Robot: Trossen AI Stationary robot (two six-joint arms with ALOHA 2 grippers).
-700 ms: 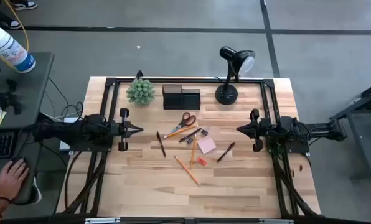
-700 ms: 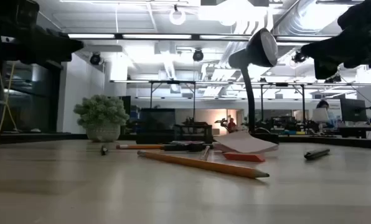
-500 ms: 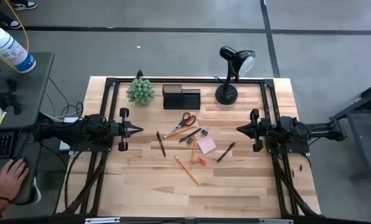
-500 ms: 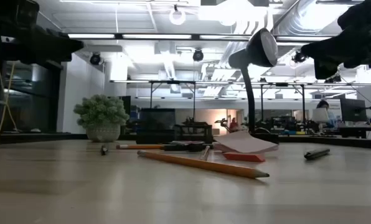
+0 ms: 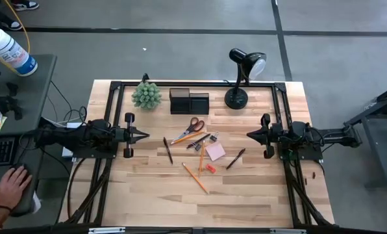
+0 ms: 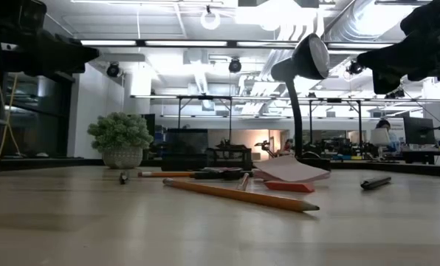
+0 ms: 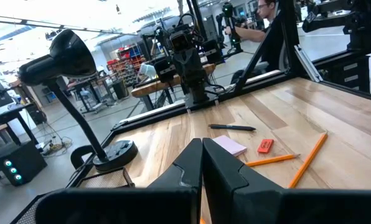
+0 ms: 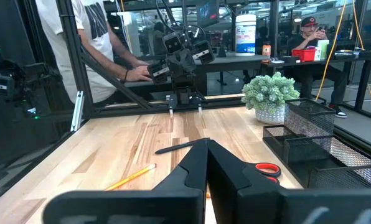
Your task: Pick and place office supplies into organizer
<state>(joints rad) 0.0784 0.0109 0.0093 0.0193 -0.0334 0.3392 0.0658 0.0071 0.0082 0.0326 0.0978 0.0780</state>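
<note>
The office supplies lie loose on the wooden table [image 5: 148, 195] between my two arms. They are orange-handled scissors [image 5: 188, 129], a pink sticky-note pad [image 5: 215, 152], a red eraser [image 5: 210, 168], three pencils [image 5: 195, 177], dark pens [image 5: 168, 149] [image 5: 236, 158] and a small clip [image 5: 197, 142]. The black mesh organizer [image 5: 189, 102] stands at the far edge. My left gripper [image 5: 145, 136] hovers shut at the table's left, pointing toward the supplies. My right gripper [image 5: 249, 135] hovers shut at the right, facing it. Neither holds anything.
A green spiky plant [image 5: 146, 95] stands left of the organizer and a black desk lamp [image 5: 242, 78] right of it. A black frame [image 5: 115, 88] runs along the table's far and side edges. A person's hand [image 5: 12, 188] rests at a desk off the table's left.
</note>
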